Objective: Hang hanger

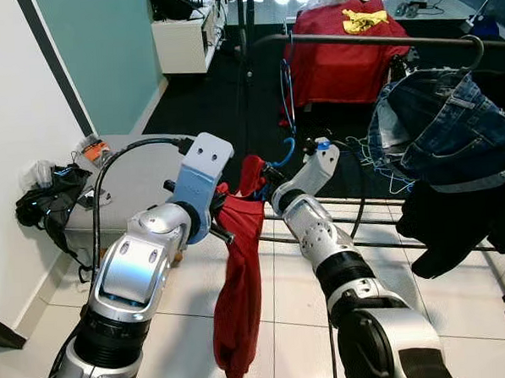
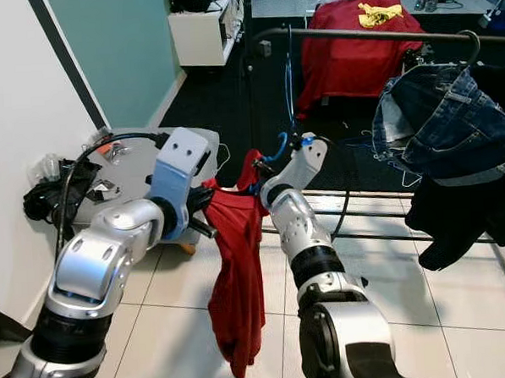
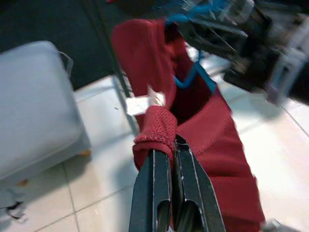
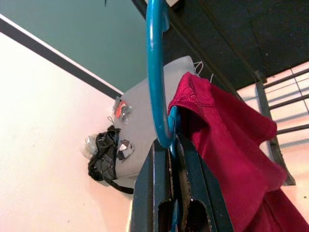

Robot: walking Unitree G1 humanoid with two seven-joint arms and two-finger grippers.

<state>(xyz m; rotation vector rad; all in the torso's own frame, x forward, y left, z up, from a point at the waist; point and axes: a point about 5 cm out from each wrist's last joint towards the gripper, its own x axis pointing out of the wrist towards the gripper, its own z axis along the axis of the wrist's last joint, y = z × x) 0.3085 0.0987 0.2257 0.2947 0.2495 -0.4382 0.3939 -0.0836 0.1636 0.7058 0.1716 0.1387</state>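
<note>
right gripper (image 4: pixel 176 145) clamps blue hanger (image 4: pixel 155 72); left gripper (image 3: pixel 172 150) pinches red shirt (image 1: pixel 240 283). risk: shirt slips off hanger before reaching rail (image 1: pixel 380 38).

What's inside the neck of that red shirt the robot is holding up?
A blue hanger runs inside the red shirt; its hook rises out, clamped by the right gripper. The hanger's arms are only partly covered by cloth. The left gripper pinches the shirt's edge.

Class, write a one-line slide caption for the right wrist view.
Right gripper shut on blue hanger carrying a red garment.
</note>
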